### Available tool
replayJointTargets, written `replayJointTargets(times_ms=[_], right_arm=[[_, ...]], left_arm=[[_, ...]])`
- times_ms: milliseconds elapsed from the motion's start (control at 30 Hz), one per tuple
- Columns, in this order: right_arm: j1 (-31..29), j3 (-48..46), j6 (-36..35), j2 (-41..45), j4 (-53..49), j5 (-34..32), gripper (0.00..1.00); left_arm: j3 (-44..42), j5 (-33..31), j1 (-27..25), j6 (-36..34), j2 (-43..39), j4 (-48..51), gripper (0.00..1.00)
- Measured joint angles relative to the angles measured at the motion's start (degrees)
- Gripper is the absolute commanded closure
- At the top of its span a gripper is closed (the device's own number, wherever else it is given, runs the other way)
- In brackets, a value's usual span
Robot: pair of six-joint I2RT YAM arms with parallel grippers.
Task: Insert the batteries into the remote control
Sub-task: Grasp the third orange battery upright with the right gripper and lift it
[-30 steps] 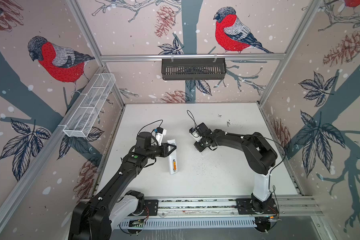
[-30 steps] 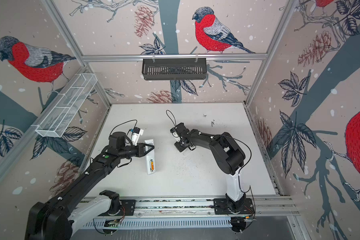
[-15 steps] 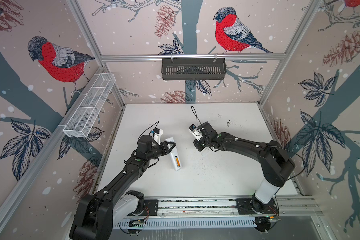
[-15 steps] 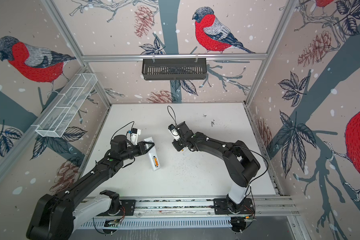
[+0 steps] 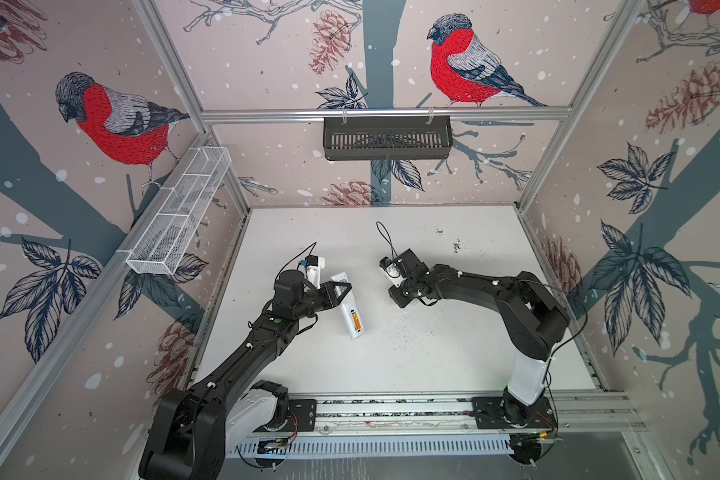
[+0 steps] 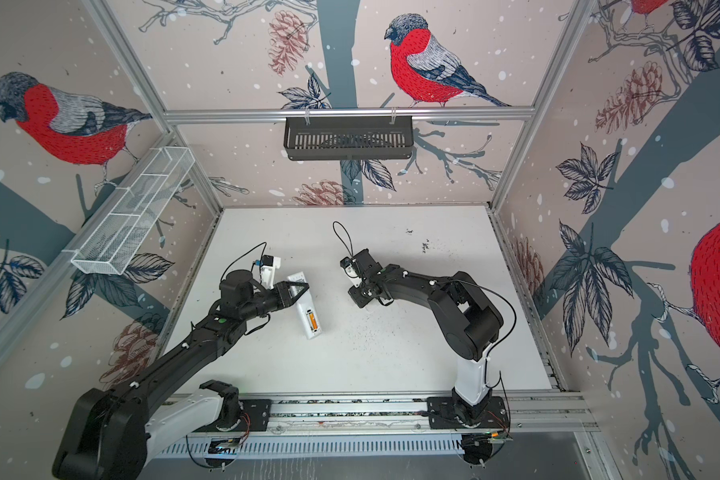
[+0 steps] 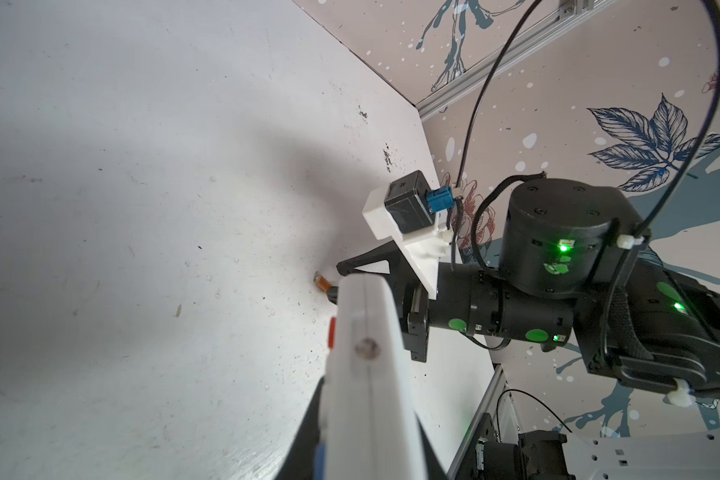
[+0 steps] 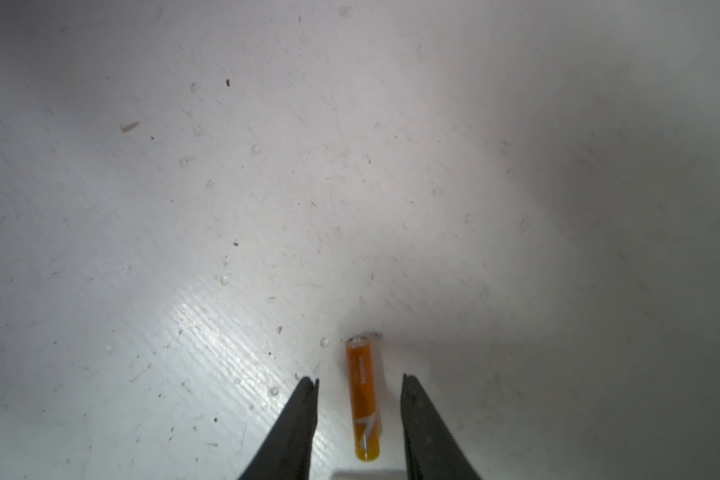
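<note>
Left of centre on the table (image 5: 433,361), the left pincer (image 5: 342,289) is clamped on the remote control (image 5: 347,309), gripping near its far end. Remote is back side up with the battery bay uncovered. Seated battery (image 5: 355,321) is in the bay, orange, lying along the remote's length; both top views show it. Cannot tell whether the remote's near end touches the table. In the left wrist view the remote runs out from between the fingers, side edge toward the camera.

Right pincer (image 8: 360,380) points down at the table, to the right of the remote and well apart from it. Jaws are parted, one on either side of the loose battery (image 8: 363,399), with a gap on both sides and no contact. Loose battery lies flat on the table, lengthwise between the fingers (image 8: 304,415). Left wrist view catches it too, just past the remote's tip and partly hidden behind it.
</note>
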State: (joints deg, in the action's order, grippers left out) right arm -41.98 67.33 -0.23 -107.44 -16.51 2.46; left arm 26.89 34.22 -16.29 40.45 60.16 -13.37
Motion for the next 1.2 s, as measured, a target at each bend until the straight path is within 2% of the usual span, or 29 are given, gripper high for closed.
replayJointTargets(times_ms=[567, 1000, 1200], right_arm=[[0.8, 14.2, -1.2, -8.2, -15.2, -1.2, 0.69], [0.0, 19.3, -2.2, -12.0, -21.4, -1.0, 0.7], [-0.3, 21.1, -2.6, -13.6, -22.9, -1.1, 0.74]], left_arm=[[-0.1, 0.2, 0.2, -0.5, 0.6, 0.0, 1.0], [-0.7, 0.1, 0.5, -1.5, 0.3, -0.2, 1.0], [-1.0, 0.1, 0.6, -1.5, 0.2, -0.5, 1.0]])
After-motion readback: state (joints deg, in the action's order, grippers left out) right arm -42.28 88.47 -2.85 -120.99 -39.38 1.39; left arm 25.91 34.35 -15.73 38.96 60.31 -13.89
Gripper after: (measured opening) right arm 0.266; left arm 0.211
